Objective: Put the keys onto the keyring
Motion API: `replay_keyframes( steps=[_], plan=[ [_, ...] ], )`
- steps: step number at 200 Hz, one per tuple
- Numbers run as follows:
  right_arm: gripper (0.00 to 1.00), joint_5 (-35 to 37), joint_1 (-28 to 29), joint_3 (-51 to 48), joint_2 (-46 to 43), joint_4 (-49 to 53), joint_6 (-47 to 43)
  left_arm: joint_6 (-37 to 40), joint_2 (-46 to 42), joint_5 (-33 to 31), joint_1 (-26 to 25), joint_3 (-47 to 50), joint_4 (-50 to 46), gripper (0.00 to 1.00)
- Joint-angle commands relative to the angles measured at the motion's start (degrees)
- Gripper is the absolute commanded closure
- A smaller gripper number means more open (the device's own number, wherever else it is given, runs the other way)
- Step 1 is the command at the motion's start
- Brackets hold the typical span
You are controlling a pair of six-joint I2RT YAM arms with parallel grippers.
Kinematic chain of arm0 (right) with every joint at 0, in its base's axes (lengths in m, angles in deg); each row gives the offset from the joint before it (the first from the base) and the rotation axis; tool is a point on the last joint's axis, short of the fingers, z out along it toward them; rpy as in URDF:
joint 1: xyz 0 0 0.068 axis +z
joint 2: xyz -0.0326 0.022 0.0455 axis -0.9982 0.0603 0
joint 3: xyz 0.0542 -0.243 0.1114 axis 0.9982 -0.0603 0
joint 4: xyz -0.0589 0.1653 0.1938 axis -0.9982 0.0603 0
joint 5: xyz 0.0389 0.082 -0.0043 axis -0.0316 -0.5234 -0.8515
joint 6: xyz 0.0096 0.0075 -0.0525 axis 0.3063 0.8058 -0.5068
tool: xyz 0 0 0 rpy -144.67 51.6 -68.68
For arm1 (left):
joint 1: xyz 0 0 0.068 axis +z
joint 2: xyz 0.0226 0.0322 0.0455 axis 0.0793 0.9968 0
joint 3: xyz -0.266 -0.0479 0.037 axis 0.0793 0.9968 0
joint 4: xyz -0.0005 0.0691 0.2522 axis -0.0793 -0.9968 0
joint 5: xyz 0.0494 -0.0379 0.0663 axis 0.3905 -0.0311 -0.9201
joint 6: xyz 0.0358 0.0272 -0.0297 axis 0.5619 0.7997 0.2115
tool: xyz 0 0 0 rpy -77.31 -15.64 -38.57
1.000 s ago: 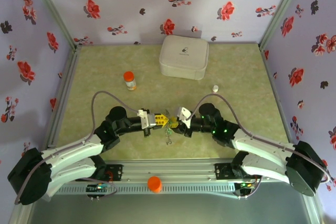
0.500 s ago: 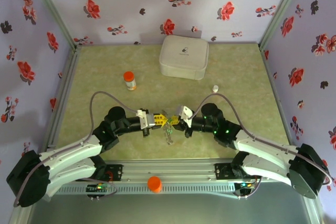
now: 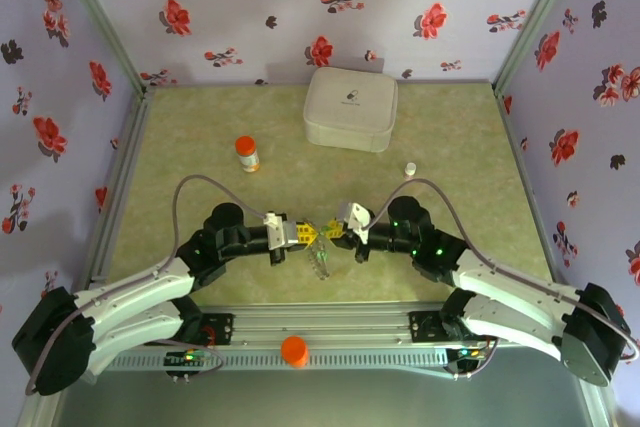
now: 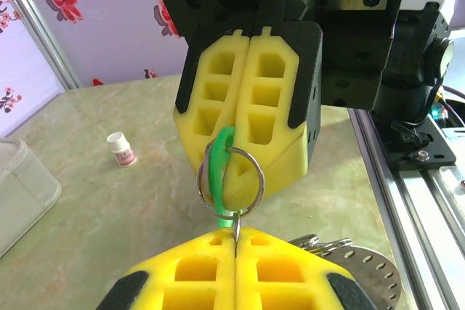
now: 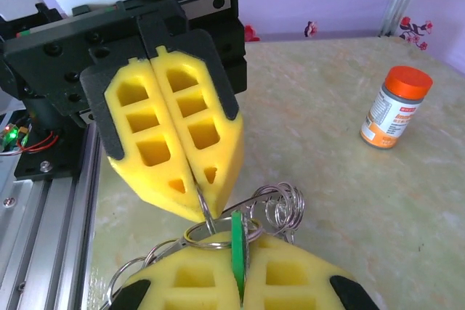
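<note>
A pale green mottled table (image 3: 200, 147) lay between lilac walls printed with red flowers (image 3: 60, 67), and a white rounded zip case (image 3: 350, 109) sat near its far edge. The two black-and-white arms met tip to tip over the table's near middle. The left gripper (image 3: 300, 234) had its yellow foam pads pressed flat together on the lower edge of a thin silver wire keyring (image 4: 261, 179), which stood upright between the two grippers. The right gripper (image 3: 337, 235), its pads squeezed just as tight, pinched a green plastic key (image 5: 236, 234) edge-on, and the green key crossed the keyring's opening. An orange-capped bottle (image 3: 246, 154) stood upright, left of the case and well apart from the grippers. An orange round knob (image 3: 294, 350) sat on the metal rail at the near edge. A small white vial (image 3: 409, 167) stood right of the case. A bunch of further silver rings (image 5: 280, 208) hung just under the meeting pads; whether a second key hung among them could not be made out
</note>
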Motion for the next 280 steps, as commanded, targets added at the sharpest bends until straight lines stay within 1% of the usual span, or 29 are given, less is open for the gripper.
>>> replay_keyframes(
  steps=[1, 31, 50, 58, 65, 78, 89, 102, 113, 129, 141, 157, 179, 190, 206, 216, 220, 229, 237, 247, 259, 269, 280],
  plan=[
    [1.00, 1.93, 0.14, 1.91, -2.04, 1.69, -2.02, 2.39, -0.82, -0.47, 0.35, -1.79, -1.96, 1.00],
    [1.00, 2.35, 0.10, 2.34, -2.88, 4.06, -3.03, 3.35, -0.59, -2.39, 0.34, -2.05, -3.58, 1.00],
    [1.00, 3.01, 0.15, 2.27, -3.30, 4.69, -3.40, 2.97, -0.86, -3.96, 0.35, -1.66, -2.55, 0.70],
    [1.00, 3.37, 0.10, 2.35, -3.45, 4.91, -3.41, 2.19, -1.26, -4.94, 0.37, -1.19, -1.53, 0.60],
    [1.00, 3.71, 0.13, 2.48, -3.60, 5.24, -3.50, 1.18, -1.65, -5.99, 0.35, -0.72, -0.29, 0.54],
    [1.00, 4.95, 0.12, 3.23, -3.65, 7.30, -4.14, -1.76, -2.93, -8.96, 0.36, 0.30, 2.03, 0.46],
    [1.00, 6.01, 0.14, 4.16, -3.69, 9.99, -5.31, -4.32, -4.33, -13.34, 0.44, 1.64, 4.36, 0.41],
    [1.00, 7.12, 0.08, 5.27, -3.52, 12.13, -6.77, -7.26, -6.81, -19.66, 0.53, 3.06, 6.14, 0.38],
    [1.00, 7.65, 0.12, 6.19, -2.67, 13.65, -8.23, -9.78, -9.50, -27.12, 0.69, 3.12, 5.94, 0.34],
    [1.00, 7.72, 0.31, 7.99, -0.24, 14.37, -10.00, -12.20, -13.73, -36.97, 0.88, 3.10, 4.00, 0.31],
    [1.00, 7.32, 0.84, 9.53, 2.54, 13.03, -10.79, -12.79, -16.65, -44.69, 1.13, 3.06, 2.04, 0.31],
    [1.00, 5.66, 2.38, 12.42, 7.65, 9.80, -11.47, -13.64, -20.04, -53.84, 1.47, 2.65, -0.30, 0.29],
    [1.00, 3.05, 6.18, 17.31, 15.97, 2.91, -10.22, -15.63, -23.67, -64.07, 2.16, 1.71, -3.32, 0.28],
    [1.00, 1.57, 7.87, 19.40, 20.17, -1.51, -6.55, -16.77, -24.98, -67.48, 2.50, 1.02, -5.26, 0.28],
    [1.00, -0.29, 9.16, 19.43, 25.83, -12.97, 2.34, -18.41, -26.55, -70.88, 3.06, -0.14, -8.41, 0.28],
    [1.00, -0.34, 9.40, 18.56, 29.63, -20.51, 6.84, -18.88, -27.20, -72.33, 3.39, -0.83, -10.58, 0.28],
    [1.00, 0.14, 9.38, 18.29, 31.51, -22.79, 8.29, -20.70, -27.39, -72.69, 3.49, -0.98, -11.24, 0.28],
    [1.00, 2.19, 9.37, 18.00, 34.88, -25.43, 9.63, -21.51, -27.76, -72.92, 3.68, -1.17, -12.36, 0.28],
    [1.00, 4.15, 9.23, 18.41, 37.01, -24.28, 9.63, -21.97, -27.90, -72.94, 3.83, -1.22, -13.07, 0.28],
    [1.00, 5.81, 8.79, 19.15, 38.55, -19.57, 7.43, -22.48, -27.92, -73.01, 4.03, -1.38, -14.52, 0.28],
    [1.00, 8.46, 8.34, 20.15, 38.15, -9.24, 2.49, -23.77, -27.54, -73.36, 4.55, -2.55, -18.38, 0.28],
    [1.00, 11.46, 8.20, 20.86, 36.93, 0.83, -3.57, -25.36, -27.05, -73.36, 5.32, -3.72, -22.28, 0.27],
    [1.00, 15.32, 7.84, 21.36, 36.06, 9.76, -9.44, -26.91, -26.35, -73.39, 6.07, -4.31, -25.12, 0.27]
  ],
)
